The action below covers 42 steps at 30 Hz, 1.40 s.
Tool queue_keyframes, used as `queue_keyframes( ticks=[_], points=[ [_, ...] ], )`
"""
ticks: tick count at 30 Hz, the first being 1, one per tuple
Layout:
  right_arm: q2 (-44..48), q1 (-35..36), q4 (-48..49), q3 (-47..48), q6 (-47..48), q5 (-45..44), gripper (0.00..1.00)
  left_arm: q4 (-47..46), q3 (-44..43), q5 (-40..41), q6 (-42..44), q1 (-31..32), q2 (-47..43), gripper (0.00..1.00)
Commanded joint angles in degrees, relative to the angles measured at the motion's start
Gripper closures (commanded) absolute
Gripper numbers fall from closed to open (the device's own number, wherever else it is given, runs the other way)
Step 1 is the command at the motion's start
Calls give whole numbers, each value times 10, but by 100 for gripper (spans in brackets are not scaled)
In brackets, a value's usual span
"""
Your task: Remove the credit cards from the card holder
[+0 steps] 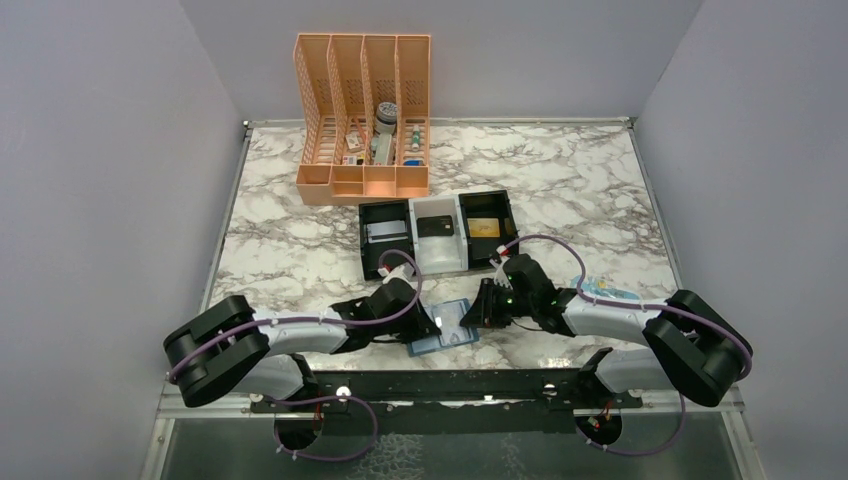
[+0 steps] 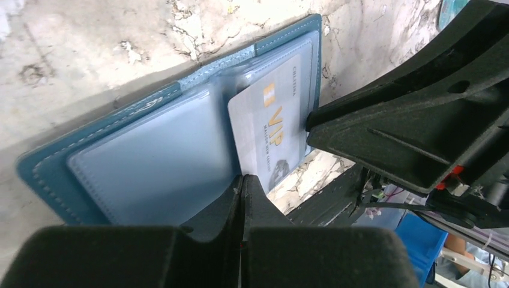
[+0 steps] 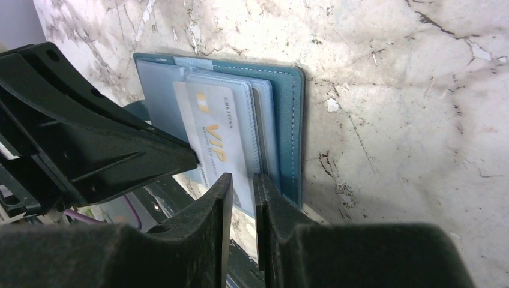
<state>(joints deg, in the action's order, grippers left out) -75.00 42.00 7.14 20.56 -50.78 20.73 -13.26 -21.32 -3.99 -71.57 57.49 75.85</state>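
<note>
Right gripper (image 3: pixel 243 180) fills the bottom of its wrist view, jaws a narrow slit apart, and the outer edge of the clear sleeve runs into that slit. Whether the pads are biting on it I cannot tell. The card is pale grey with gold "VIP" lettering and sticks partway out of a clear sleeve.

The holder (image 3: pixel 287 120) lies open and flat at the middle of the table's (image 1: pixel 280 240) near edge, with its fold running across between the two arms. The left gripper (image 2: pixel 243 180) has its jaws closed together on nothing I can see. Its tips bear down on the holder close to the fold, just beside the card's long edge.

The step looks like drawing this card out of its sleeve. To do that well, the left jaws should close fully on the free edge, taking enough of the card that it won't slip. The pull should stay low and straight across the card's width, toward the fold, because lifting would bend the card and jam it in the plastic.

The right jaws must grip the holder only. If they overlap the card, the whole holder will likely drag toward the left gripper.

Once the card is free, the tray (image 1: pixel 437 262) beyond the holder looks like the place for it.
</note>
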Motion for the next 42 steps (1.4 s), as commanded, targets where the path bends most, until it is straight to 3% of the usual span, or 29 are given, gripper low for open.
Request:
queue_keyframes(
  ticks=[1, 17, 22, 28, 37, 42],
  points=[
    [-7, 1, -31, 7, 11, -16, 79, 19, 20, 39, -20, 2, -44, 100],
    [60, 1, -51, 52, 58, 3, 76, 51, 15, 47, -9, 0, -54, 100],
    [6, 1, 24, 59, 45, 77, 76, 46, 12, 46, -7, -1, -48, 100],
    [-80, 2, 3, 80, 60, 74, 74, 41, 9, 42, -2, -2, -43, 100],
    [-87, 2, -63, 80, 74, 6, 73, 20, 7, 31, -6, -7, -21, 75],
    [-91, 2, -55, 65, 71, 9, 73, -33, 56, 28, -45, -17, -24, 68]
  ],
)
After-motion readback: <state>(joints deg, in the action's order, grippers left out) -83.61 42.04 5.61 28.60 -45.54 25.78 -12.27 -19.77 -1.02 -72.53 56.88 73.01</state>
